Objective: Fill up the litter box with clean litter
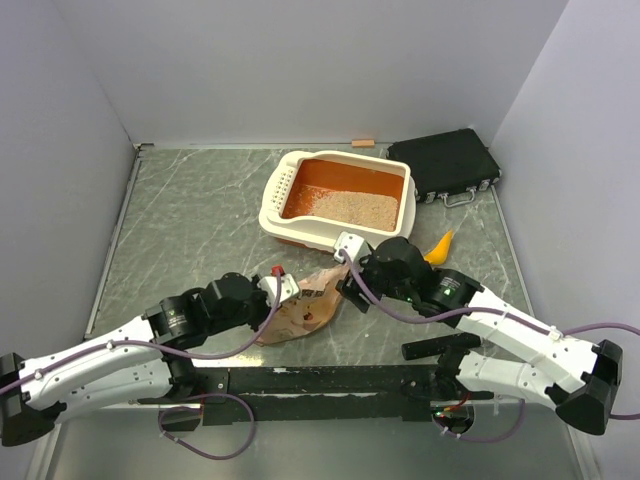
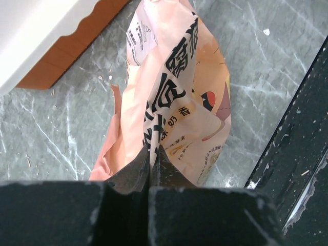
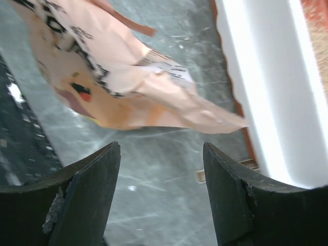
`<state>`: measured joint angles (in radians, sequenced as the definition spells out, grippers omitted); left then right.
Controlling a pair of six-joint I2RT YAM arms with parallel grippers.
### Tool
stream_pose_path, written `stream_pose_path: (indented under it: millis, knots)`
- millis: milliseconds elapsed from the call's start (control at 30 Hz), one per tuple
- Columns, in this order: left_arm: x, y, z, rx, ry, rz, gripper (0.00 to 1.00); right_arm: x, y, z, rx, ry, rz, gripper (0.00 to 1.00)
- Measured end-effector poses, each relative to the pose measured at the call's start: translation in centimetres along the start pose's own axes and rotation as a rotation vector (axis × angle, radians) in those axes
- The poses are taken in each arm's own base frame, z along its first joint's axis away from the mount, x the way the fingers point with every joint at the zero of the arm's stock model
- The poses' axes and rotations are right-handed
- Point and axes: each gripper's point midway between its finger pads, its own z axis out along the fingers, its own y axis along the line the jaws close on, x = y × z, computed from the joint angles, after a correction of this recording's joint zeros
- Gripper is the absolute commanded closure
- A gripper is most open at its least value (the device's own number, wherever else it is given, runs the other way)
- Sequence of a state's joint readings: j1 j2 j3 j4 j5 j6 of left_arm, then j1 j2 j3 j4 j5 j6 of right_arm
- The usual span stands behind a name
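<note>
**Litter box point(image 1: 300, 228) at upper centre, paper bag point(image 1: 305, 312) clamped below it**

Clean litter point(image 1: 350, 208) lies as a beige patch across the floor of the litter box, and bare orange floor shows along the far side. The box sits in the upper centre of the overhead view, its slotted short side to the left. Just below its near rim, the crumpled paper bag is held up above the green marbled table point(image 1: 190, 220).

The left gripper point(image 2: 152, 171) is clamped on the bag, fingers pressed together on a fold of paper at the bottom of its wrist view. The box's cream rim shows in the upper left of that view.

The right gripper point(image 3: 161, 154) has its jaws apart and holds nothing. The bag lies beyond its fingertips, and the box rim runs along the right edge of that frame.

A yellow-orange scoop point(image 1: 438, 248) lies just right of that arm. A black case point(image 1: 445, 165) sits at upper right beside the box.
</note>
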<state>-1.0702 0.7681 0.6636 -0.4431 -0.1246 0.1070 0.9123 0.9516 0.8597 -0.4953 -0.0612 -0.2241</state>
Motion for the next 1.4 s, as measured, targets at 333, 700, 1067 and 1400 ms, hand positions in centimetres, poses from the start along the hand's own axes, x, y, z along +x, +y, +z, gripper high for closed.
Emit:
stream_pose_path:
  millis: [333, 700, 1067, 1400]
  knots:
    - [0.6, -0.1, -1.0, 0.004, -0.047, -0.002, 0.99, -0.2, 0.2, 0.4, -0.062, -0.119, -0.378, 0.12]
    - [0.9, -0.2, -1.4, 0.004, -0.059, -0.026, 0.99, -1.3, 2.1, 1.6, -0.146, -0.223, -0.536, 0.13]
    - [0.9, -0.2, -1.4, 0.001, -0.058, -0.030, 0.99, -0.5, 2.9, 3.9, -0.210, -0.189, -0.549, 0.14]
    - [0.9, -0.2, -1.4, 0.000, -0.059, -0.032, 0.99, -0.9, 2.7, 4.7, -0.207, -0.202, -0.551, 0.15]
